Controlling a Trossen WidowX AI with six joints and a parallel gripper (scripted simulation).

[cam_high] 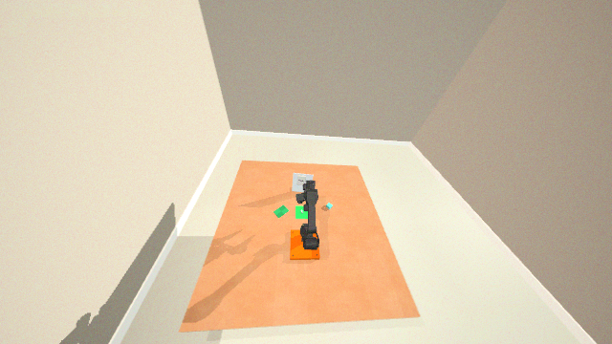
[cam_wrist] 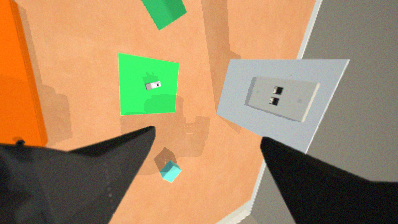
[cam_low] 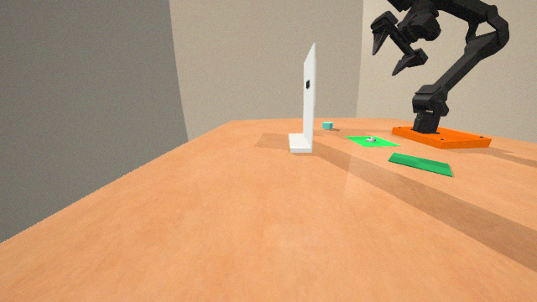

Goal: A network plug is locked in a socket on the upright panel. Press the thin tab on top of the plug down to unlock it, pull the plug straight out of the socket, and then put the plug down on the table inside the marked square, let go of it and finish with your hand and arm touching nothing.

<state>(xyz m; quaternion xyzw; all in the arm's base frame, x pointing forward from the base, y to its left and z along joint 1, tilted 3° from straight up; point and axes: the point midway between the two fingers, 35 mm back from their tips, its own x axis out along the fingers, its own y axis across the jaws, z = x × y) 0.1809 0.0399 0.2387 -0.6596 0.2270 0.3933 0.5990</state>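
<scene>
Our gripper (cam_low: pixel 394 65) (cam_wrist: pixel 208 136) stands wide open with nothing between its fingers, up in the air and touching nothing. Our black arm (cam_high: pixel 312 217) (cam_low: pixel 466 60) bends over the table (cam_high: pixel 354 287) (cam_low: pixel 210 218) (cam_wrist: pixel 90 25) from an orange base plate (cam_high: pixel 295 253) (cam_low: pixel 466 142) (cam_wrist: pixel 20 95).

Below the gripper, the small pale plug (cam_high: pixel 302 211) (cam_low: pixel 371 139) (cam_wrist: pixel 150 87) lies on the table inside the bright green square (cam_high: pixel 298 216) (cam_low: pixel 357 139) (cam_wrist: pixel 135 100), bare square showing all around it. To one side of the square sits a small turquoise block (cam_high: pixel 329 205) (cam_low: pixel 327 125) (cam_wrist: pixel 171 171); to the other lies a darker green slab (cam_high: pixel 281 211) (cam_low: pixel 421 164) (cam_wrist: pixel 165 11).

Farther out from our base, the pale panel (cam_high: pixel 295 187) (cam_low: pixel 309 109) (cam_wrist: pixel 237 85) stands upright. It carries a raised grey socket plate (cam_wrist: pixel 290 107) with two dark openings, and we see no plug in either.

Only the wrist view lets us look into those openings; the exterior view gives us the panel nearly edge-on, with its foot on the table and a dark spot on its narrow visible face. From the top, our arm covers part of the square and overlaps the panel's edge, while the exterior view shows us the gap between the gripper and the table.
</scene>
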